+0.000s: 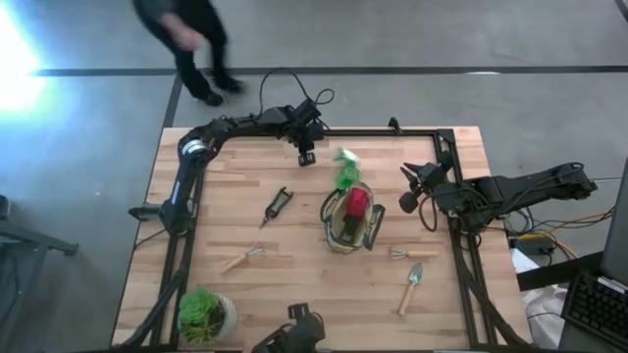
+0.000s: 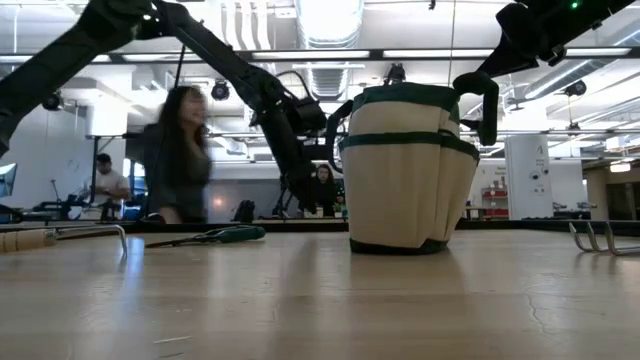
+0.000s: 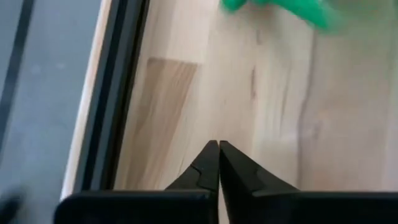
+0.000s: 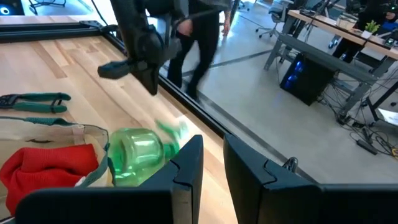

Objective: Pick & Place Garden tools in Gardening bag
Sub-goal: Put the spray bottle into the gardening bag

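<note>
The gardening bag [image 1: 350, 224] stands upright at mid-table with a red thing [image 1: 358, 201] in its mouth. The green spray bottle [image 4: 140, 152] shows blurred at the bag's far rim; whether it rests inside or leans on the rim I cannot tell. My left gripper [image 3: 219, 146] is shut and holds nothing, hanging above the bare table near the far edge, just left of the bottle [image 1: 344, 169]. My right gripper [image 4: 211, 165] waits at the table's right side, nearly shut, with nothing in sight between its fingers. Pruners [image 1: 278, 206], a wooden-handled tool [image 1: 242, 258], a rake [image 1: 402, 255] and a trowel [image 1: 410, 287] lie flat on the table.
A leafy plant in a pale pot [image 1: 203, 314] stands at the near left corner. A dark frame rail [image 1: 373, 130] runs along the table's far edge. A person [image 1: 186, 39] walks on the floor beyond it. Bare wood lies between the bag and the near edge.
</note>
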You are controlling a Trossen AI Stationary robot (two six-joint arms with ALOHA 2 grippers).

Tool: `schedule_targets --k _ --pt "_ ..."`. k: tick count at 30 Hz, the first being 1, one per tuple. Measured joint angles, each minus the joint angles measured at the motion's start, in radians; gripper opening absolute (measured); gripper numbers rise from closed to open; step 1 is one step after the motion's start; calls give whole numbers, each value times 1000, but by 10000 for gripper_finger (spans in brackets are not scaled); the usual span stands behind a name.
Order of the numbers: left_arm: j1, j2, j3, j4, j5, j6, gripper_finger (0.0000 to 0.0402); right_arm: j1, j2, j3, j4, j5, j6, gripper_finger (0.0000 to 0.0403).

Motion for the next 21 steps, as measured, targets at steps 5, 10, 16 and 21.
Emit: schedule_targets --k 5,10,16,21 --pt "-11 -42 0 -1 1 2 3 0 0 -4 0 -8 0 57" --pt "-11 -51 0 -15 1 -14 2 0 0 -4 0 -8 1 57" --pt "-12 -51 0 -37 1 -47 5 -14 -1 -4 -7 -15 139 57" --pt "-12 -51 0 -37 1 -107 10 -106 -1 -2 -7 -220 154 57"
